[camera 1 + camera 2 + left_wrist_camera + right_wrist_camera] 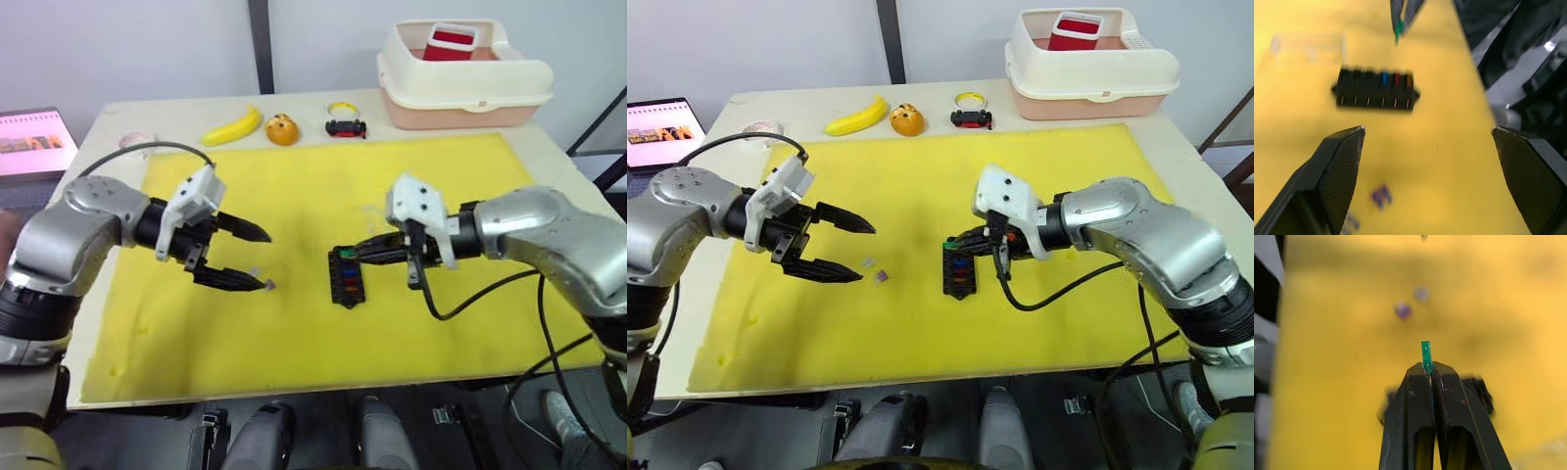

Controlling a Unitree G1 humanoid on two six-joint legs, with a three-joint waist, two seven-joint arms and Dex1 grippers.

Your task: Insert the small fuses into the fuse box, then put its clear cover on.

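Fuse box, black and oblong, lies near the middle of the yellow mat that covers most of the table; blue, red and orange fuses already sit in slots toward its end nearer the front edge. The right gripper hangs over the box's far end with its jaws pressed together on a green fuse, which sticks out past the fingertips. The left gripper hovers above the mat toward its left side, jaws spread wide and holding nothing. Between that gripper and the box, a purple fuse and a grey fuse lie loose on the mat, just beside each other. The clear cover rests flat on the mat just beyond the box, on its side away from the left gripper. Along the table's far edge stand a banana, an orange fruit, a small black-and-red toy car and, at the far right corner, a cream tub with a red container inside.
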